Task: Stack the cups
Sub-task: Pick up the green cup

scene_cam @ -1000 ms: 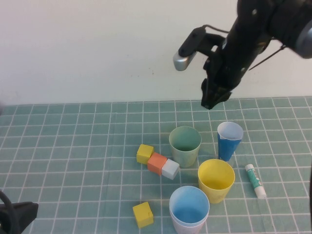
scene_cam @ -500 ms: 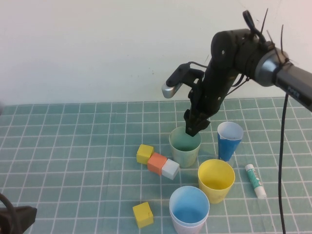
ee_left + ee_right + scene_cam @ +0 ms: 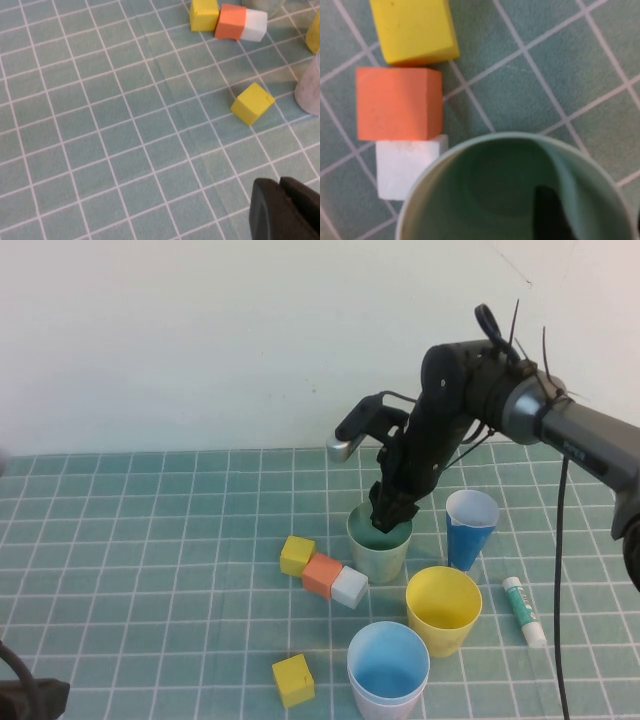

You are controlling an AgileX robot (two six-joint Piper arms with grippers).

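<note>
My right gripper [image 3: 390,521] is down at the pale green cup [image 3: 379,550] in the middle of the mat. It is open and straddles the far rim: in the right wrist view one dark finger [image 3: 547,207] is inside the pale green cup [image 3: 485,185], with the wall between the jaws. The yellow cup [image 3: 443,610] stands in front and to the right. A cup, light blue inside and pale pinkish outside, sits at the front edge. My left gripper [image 3: 30,696] rests shut at the front left, over bare mat [image 3: 279,184].
A narrow dark blue cup [image 3: 470,531] stands just right of the green one. Yellow [image 3: 297,554], orange [image 3: 322,574] and white [image 3: 349,588] blocks line up at its left, another yellow block [image 3: 293,680] lies in front. A white and green tube [image 3: 524,611] lies right.
My right arm came down from high over the back of the mat and moved left onto the pale green cup, one finger entering it. The left arm stayed put.
</note>
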